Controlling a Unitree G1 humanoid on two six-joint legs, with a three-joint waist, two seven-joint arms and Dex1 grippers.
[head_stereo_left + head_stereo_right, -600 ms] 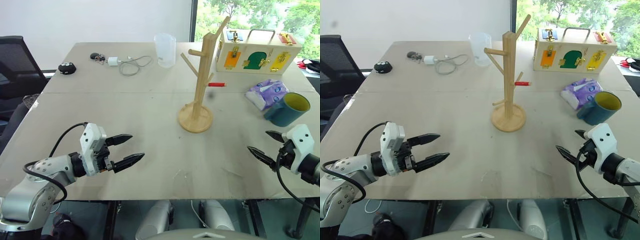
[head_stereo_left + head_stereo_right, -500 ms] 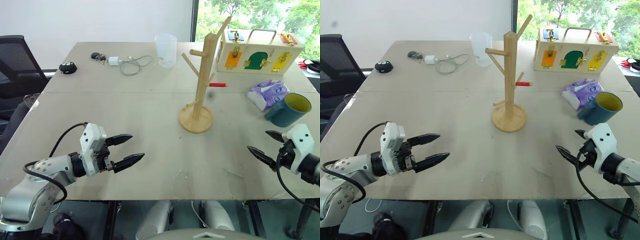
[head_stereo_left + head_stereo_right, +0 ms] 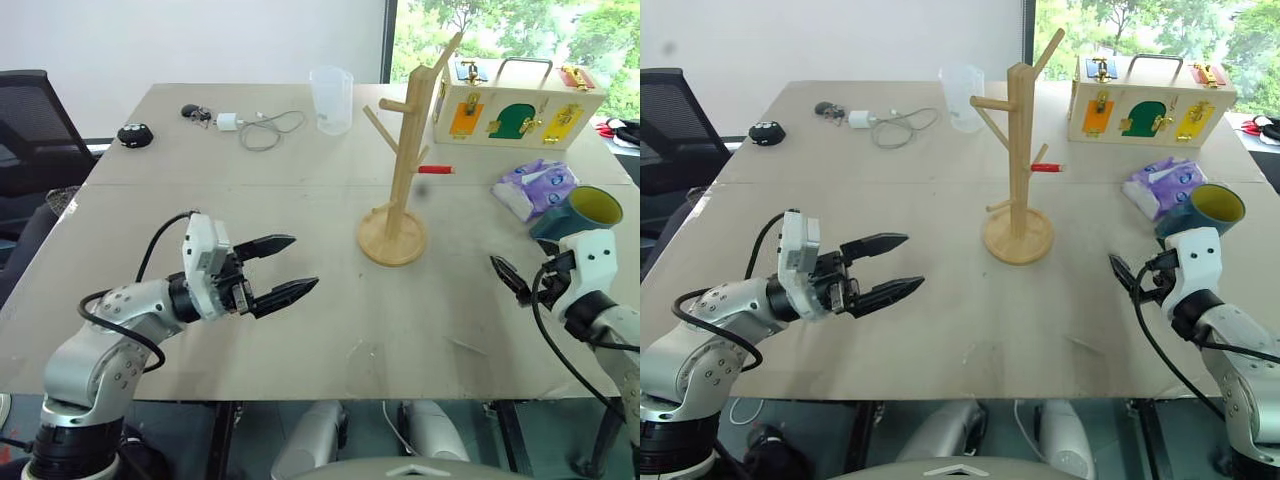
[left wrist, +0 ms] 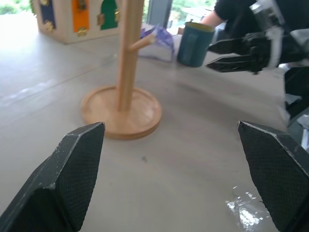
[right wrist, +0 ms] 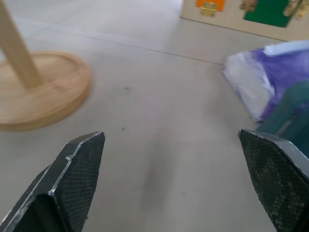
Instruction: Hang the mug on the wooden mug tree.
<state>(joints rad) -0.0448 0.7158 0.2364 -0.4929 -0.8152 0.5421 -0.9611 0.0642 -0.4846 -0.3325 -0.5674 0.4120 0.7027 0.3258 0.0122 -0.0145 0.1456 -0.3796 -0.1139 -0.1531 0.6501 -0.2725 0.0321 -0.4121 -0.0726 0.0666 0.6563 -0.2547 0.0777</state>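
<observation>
The teal mug [image 3: 592,207] with its yellow inside stands at the table's right edge, partly hidden behind my right gripper's white housing. My right gripper [image 3: 517,272] is open and empty just in front of the mug, pointing toward the table's middle. The wooden mug tree [image 3: 402,165] stands upright on its round base [image 3: 391,243] in mid-table, with no mug on its pegs. My left gripper [image 3: 302,263] is open and empty, hovering left of the tree's base and pointing toward it. The left wrist view shows the tree base [image 4: 121,111], the mug [image 4: 194,44] and the right gripper [image 4: 231,50].
A purple tissue packet [image 3: 535,187] lies just behind the mug. A cream box with coloured doors [image 3: 515,103] stands at the back right, a clear measuring cup [image 3: 331,98] behind the tree. A red-tipped stick [image 3: 434,169], a charger cable [image 3: 258,127] and a black chair [image 3: 30,130] are also around.
My left gripper has moved forward and right, nearer the mug tree. My right gripper has moved toward the mug and turned inward. Both stay open.
</observation>
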